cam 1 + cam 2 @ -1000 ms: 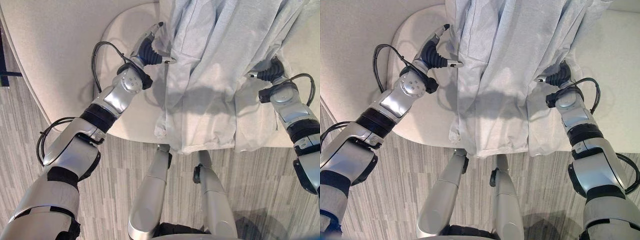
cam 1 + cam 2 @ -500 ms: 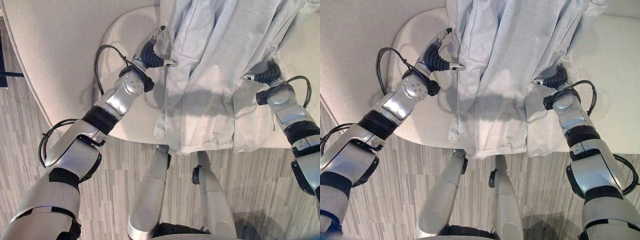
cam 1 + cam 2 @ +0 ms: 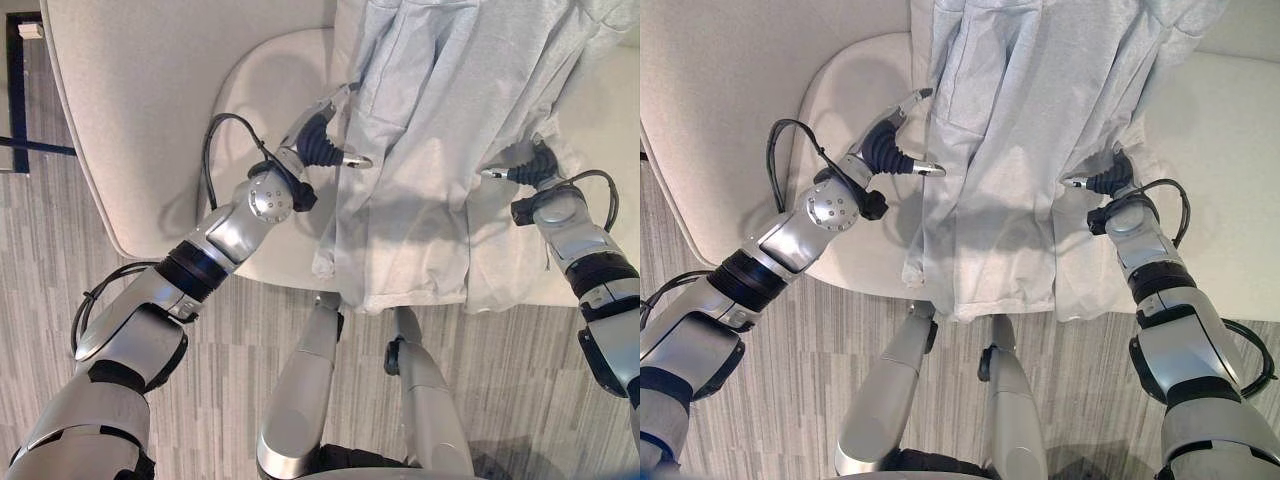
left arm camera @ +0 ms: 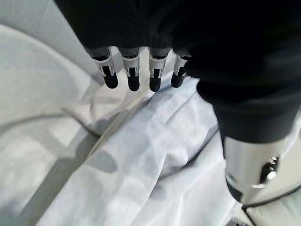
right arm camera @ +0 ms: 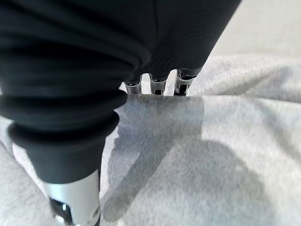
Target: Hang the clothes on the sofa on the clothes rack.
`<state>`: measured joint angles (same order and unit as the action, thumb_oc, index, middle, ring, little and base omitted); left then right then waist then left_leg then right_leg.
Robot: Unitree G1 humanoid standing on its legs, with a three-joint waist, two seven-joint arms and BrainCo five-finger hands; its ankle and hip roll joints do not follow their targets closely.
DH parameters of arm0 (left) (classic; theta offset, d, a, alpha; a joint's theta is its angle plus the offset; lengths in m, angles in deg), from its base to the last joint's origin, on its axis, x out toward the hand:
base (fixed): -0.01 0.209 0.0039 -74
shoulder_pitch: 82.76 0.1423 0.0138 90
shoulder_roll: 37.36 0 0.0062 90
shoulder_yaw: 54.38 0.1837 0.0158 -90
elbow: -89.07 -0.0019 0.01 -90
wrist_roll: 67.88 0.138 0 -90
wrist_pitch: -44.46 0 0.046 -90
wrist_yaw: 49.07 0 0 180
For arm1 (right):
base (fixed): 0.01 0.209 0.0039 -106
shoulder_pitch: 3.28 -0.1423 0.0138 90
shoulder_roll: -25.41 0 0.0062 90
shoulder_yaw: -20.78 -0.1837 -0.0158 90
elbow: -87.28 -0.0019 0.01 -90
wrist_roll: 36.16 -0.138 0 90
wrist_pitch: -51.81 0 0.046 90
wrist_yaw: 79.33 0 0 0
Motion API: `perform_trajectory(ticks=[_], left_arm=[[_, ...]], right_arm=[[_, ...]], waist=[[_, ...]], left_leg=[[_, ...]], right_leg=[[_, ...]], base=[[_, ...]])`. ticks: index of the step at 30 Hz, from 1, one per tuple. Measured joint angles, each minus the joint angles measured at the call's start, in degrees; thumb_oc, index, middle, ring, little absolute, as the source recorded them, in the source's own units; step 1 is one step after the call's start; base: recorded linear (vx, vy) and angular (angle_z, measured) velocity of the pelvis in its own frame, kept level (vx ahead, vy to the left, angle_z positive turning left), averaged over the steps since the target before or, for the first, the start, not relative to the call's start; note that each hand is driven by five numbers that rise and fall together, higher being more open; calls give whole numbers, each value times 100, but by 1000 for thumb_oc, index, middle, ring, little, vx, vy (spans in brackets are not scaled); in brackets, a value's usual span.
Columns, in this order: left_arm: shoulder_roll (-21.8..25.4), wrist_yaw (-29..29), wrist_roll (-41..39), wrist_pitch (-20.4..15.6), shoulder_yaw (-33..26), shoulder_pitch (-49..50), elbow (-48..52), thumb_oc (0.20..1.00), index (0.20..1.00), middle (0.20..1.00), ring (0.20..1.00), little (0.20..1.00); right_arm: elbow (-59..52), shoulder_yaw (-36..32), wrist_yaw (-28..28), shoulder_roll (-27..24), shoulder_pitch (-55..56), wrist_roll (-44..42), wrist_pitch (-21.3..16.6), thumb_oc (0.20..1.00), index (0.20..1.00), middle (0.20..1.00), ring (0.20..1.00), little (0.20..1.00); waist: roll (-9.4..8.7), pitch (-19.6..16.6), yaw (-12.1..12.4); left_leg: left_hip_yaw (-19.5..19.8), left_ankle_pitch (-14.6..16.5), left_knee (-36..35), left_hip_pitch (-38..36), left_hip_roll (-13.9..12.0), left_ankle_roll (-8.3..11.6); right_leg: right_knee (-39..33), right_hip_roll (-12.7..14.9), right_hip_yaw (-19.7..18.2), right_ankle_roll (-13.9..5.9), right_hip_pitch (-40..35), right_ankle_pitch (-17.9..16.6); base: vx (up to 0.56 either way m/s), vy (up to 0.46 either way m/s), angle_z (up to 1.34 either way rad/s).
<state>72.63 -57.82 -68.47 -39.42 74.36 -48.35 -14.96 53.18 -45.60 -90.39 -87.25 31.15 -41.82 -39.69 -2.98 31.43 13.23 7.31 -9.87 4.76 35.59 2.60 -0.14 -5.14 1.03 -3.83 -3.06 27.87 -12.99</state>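
Shirt (image 3: 440, 150) lay draped over sofa (image 3: 150, 110), hem hanging off front edge. Soft, light, floppy stuff, you'd bunch it near collar. Left hand (image 4: 141, 70) fingers looked released beside cloth; right hand (image 3: 1102, 182) fingers buried in cloth, couldn't tell.

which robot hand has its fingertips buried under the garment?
The right robot hand: its fingertips vanish under the pale grey garment. The left robot hand's fingertips show fully, straight above the cloth.

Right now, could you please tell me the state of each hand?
Left hand: open, fingers straight beside the pale grey garment.
Right hand: cannot be told, its fingers go under the garment's fabric.
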Motion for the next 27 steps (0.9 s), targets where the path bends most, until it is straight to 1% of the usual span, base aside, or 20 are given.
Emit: perform_trajectory(ticks=[2,3,5,7,10,11,17,19,21,25,27], left_arm=[[-117,-2,129,-3,2,-13,-220,1000,1000,1000,1000,1000],[-226,-5,178,1,10,-61,-640,1000,1000,1000,1000,1000],[-233,-32,178,4,7,-73,-1078,1000,1000,1000,1000,1000],[-236,-124,178,38,-19,-62,-1729,1000,1000,1000,1000,1000],[-244,-239,180,20,-39,-84,-1934,1000,1000,1000,1000,1000],[-277,-247,180,23,-37,-129,-2124,1000,1000,1000,1000,1000],[-297,-335,177,23,-37,-171,-2251,1000,1000,1000,1000,1000],[-344,-385,174,22,-16,-306,-2444,1000,1000,1000,1000,1000],[-343,-476,172,27,191,-662,-2751,1000,1000,1000,1000,1000],[-352,-605,167,8,261,-1147,-2781,1000,1000,1000,1000,1000],[-397,-685,146,1,626,-1617,-2907,1000,1000,1000,1000,1000]], right_arm=[[-14,4,-1,0,1,0,0,1000,1000,1000,1000,1000],[-34,4,-1,1,-4,0,-11,1000,1000,1000,1000,1000],[-93,-1,-10,-1,1,0,-7,1000,1000,1000,1000,1000],[-305,-11,-134,-11,38,3,-5,1000,1000,1000,1000,1000],[-430,-177,-133,-19,76,3,-1,1000,1000,1000,1000,1000],[-472,-178,-130,-18,75,4,0,1000,1000,1000,1000,1000],[-516,-177,-128,-13,78,11,-2,1000,1000,1000,1000,1000],[-533,-176,-128,-12,76,12,-2,1000,1000,1000,1000,1000],[-547,-176,-128,0,75,11,0,1000,1000,1000,1000,1000],[-543,-170,-129,24,70,11,2,1000,1000,1000,1000,1000],[-437,-162,-129,88,-13,11,5,1000,1000,1000,1000,1000]], waist=[[12,-1,-5],[13,-2,-20],[13,-2,-32],[13,0,-66],[12,0,-99],[12,0,-123],[11,1,-168],[9,2,-174],[6,3,-174],[3,4,-183],[2,4,-192]], left_leg=[[1,0,-6,23,-4,1],[6,-6,-20,66,-14,10],[10,-17,-43,139,-32,24],[32,-31,-46,253,-61,14],[44,-39,-54,253,-64,4],[49,-39,-54,253,-63,4],[58,-31,-72,253,-63,22],[61,-32,-72,253,-63,28],[72,-40,-74,254,-63,34],[80,-51,-75,254,-60,18],[88,-53,-73,253,-60,18]], right_leg=[[0,-4,-1,1,25,0],[0,-15,0,9,74,5],[0,-35,-1,29,160,5],[0,-69,8,38,270,6],[0,-71,16,52,272,17],[0,-71,22,52,271,17],[0,-70,28,55,275,20],[0,-70,30,56,275,20],[0,-71,40,56,275,20],[0,-70,49,55,270,19],[0,-71,60,55,265,18]], base=[[-7,-18,0],[-13,-37,-1],[-4,-16,0],[0,0,0],[0,0,0],[0,0,0],[0,0,0],[0,0,0],[0,0,0],[0,0,0],[4,-18,1]])
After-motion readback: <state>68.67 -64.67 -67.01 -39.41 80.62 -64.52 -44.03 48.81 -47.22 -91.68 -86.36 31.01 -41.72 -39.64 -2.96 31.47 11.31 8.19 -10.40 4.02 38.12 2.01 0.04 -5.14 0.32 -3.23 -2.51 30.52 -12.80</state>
